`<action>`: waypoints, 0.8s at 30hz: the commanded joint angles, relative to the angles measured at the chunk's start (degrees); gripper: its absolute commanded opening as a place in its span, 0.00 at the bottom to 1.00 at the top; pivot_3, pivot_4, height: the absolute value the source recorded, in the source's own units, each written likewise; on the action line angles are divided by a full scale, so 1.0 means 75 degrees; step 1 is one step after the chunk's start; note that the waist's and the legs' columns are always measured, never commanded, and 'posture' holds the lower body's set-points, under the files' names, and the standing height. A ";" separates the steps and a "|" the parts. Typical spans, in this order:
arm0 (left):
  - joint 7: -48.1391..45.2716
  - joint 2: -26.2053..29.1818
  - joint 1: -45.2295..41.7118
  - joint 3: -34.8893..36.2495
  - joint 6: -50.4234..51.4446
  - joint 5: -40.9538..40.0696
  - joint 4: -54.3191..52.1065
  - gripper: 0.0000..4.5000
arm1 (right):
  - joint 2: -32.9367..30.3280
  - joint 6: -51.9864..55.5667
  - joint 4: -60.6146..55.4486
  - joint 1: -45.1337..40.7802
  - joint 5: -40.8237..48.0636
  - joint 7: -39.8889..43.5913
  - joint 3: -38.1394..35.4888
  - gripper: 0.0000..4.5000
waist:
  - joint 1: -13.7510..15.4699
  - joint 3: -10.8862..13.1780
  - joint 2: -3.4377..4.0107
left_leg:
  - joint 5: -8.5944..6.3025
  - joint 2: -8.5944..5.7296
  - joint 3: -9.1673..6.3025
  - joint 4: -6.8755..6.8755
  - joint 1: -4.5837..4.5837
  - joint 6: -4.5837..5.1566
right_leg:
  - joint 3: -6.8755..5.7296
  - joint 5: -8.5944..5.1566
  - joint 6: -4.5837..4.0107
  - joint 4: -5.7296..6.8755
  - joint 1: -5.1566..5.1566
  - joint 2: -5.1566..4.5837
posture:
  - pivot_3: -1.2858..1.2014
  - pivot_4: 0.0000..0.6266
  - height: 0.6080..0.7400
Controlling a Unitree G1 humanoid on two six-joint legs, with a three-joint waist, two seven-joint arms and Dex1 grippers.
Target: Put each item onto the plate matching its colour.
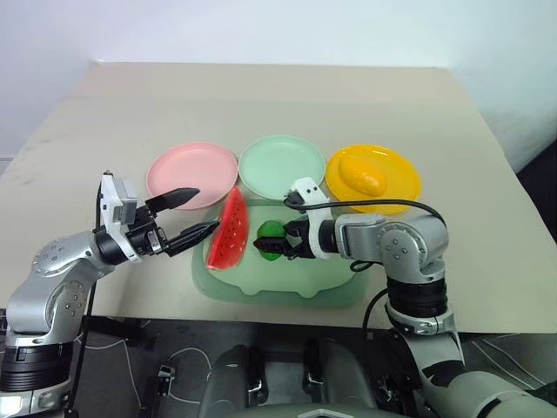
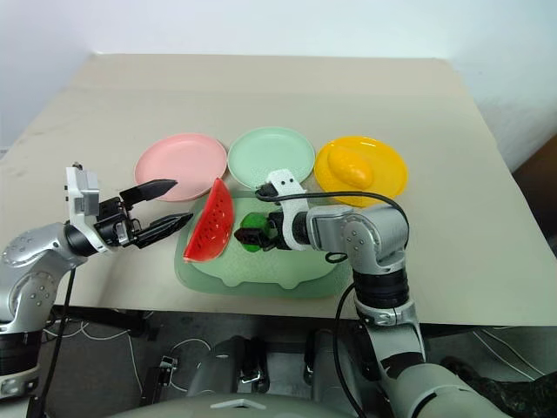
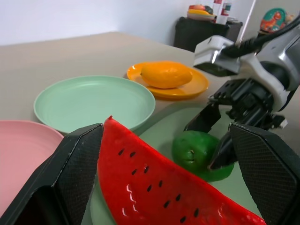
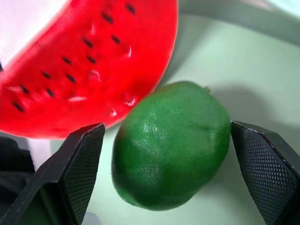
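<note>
A red watermelon wedge [image 1: 230, 232] and a small round green fruit [image 1: 270, 239] lie on a pale green mat [image 1: 322, 279]. Behind the mat stand a pink plate [image 1: 192, 174], a mint green plate [image 1: 281, 165] and a yellow plate [image 1: 400, 187] with an oblong yellow fruit [image 1: 361, 174] on it. My right gripper [image 1: 277, 242] is open, one finger on each side of the green fruit [image 4: 171, 145] with a gap at both sides. My left gripper [image 1: 204, 211] stands open just left of the watermelon, level, holding nothing.
The mat lies close to the table's front edge [image 1: 261, 315]. Bare tabletop [image 1: 261, 96] stretches behind the plates and to both sides.
</note>
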 commanded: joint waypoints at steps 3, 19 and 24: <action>-0.0044 0.0057 -0.0153 0.0169 -0.0116 -0.0024 -0.0040 1.00 | -0.0264 -0.0748 -0.0008 -0.0177 -0.0178 0.0204 0.0520 0.99 | -0.0008 0.0000 0.0000 | 0.0000 0.0000 0.0002 0.0000 0.0001 0.0000 | 0.0001 0.0000 0.0000 0.0000 0.0000 0.0000 | 0.52 0.24 0.67; 0.0003 0.0106 -0.0163 0.0233 0.0013 -0.0086 -0.0115 1.00 | -0.1308 -0.2039 0.0751 -0.1481 0.0023 0.1394 -0.0007 0.71 | -0.0017 0.0000 -0.0001 | 0.0002 0.0000 0.0002 0.0000 0.0007 -0.0001 | 0.0002 0.0000 0.0001 0.0001 0.0003 0.0000 | 0.52 0.24 0.67; 0.0083 0.0072 -0.0109 0.0259 0.0007 -0.0078 -0.0165 1.00 | -0.1283 -0.4068 0.3627 -0.2627 -0.0951 0.1899 0.0395 0.71 | -0.0102 -0.0001 -0.0001 | 0.0004 -0.0001 0.0003 -0.0001 0.0010 0.0000 | 0.0000 0.0000 0.0002 0.0003 0.0009 0.0005 | 0.52 0.24 0.67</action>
